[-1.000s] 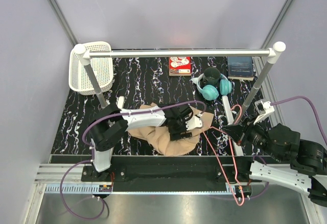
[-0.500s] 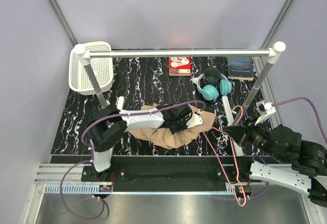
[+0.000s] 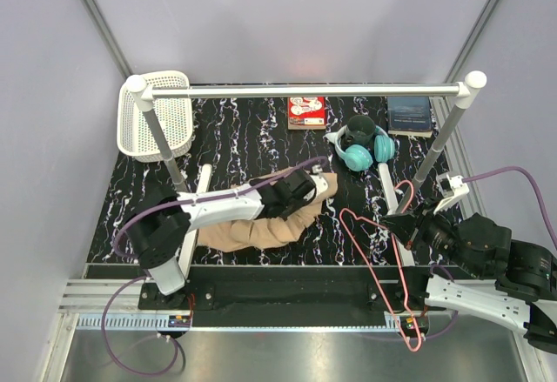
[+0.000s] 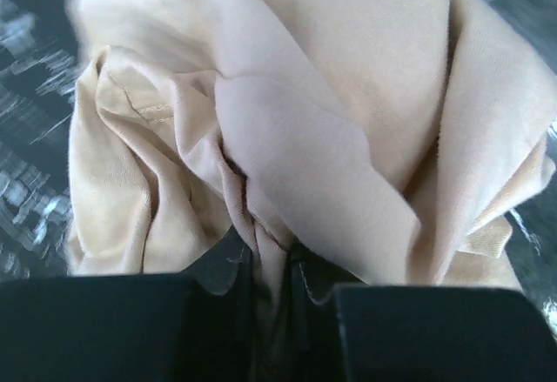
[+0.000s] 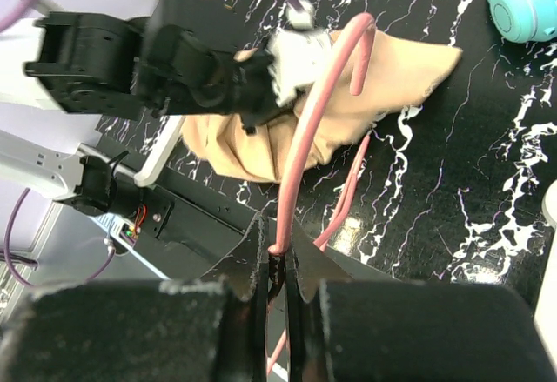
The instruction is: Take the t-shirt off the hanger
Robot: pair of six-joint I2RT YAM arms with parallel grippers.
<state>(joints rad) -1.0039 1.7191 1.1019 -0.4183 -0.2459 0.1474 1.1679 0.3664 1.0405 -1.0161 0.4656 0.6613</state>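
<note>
The tan t-shirt [image 3: 252, 228] lies on the black marbled table as a long stretched bundle. My left gripper [image 3: 306, 192] is shut on the shirt's middle. In the left wrist view, folds of the t-shirt [image 4: 348, 95] are pinched between the left gripper's [image 4: 270, 269] fingers. The pink wire hanger [image 3: 372, 241] lies to the right of the shirt with its outline bare. My right gripper [image 3: 402, 225] is shut on its wire. In the right wrist view the hanger [image 5: 300, 164] rises from the right gripper [image 5: 278, 260] and crosses in front of the t-shirt [image 5: 392, 73]. I cannot tell whether they touch.
A white-capped metal rail [image 3: 305, 91] spans the back on two posts. A white basket [image 3: 157, 112] stands on the table at the back left. Behind are a red book [image 3: 306, 112], a dark mug [image 3: 360, 128], teal headphones [image 3: 361, 151] and a blue book [image 3: 409, 114].
The left gripper closed on the t-shirt and pulled it left, stretching it into a long bundle clear of the hanger's outline. The right gripper stayed shut on the hanger.
</note>
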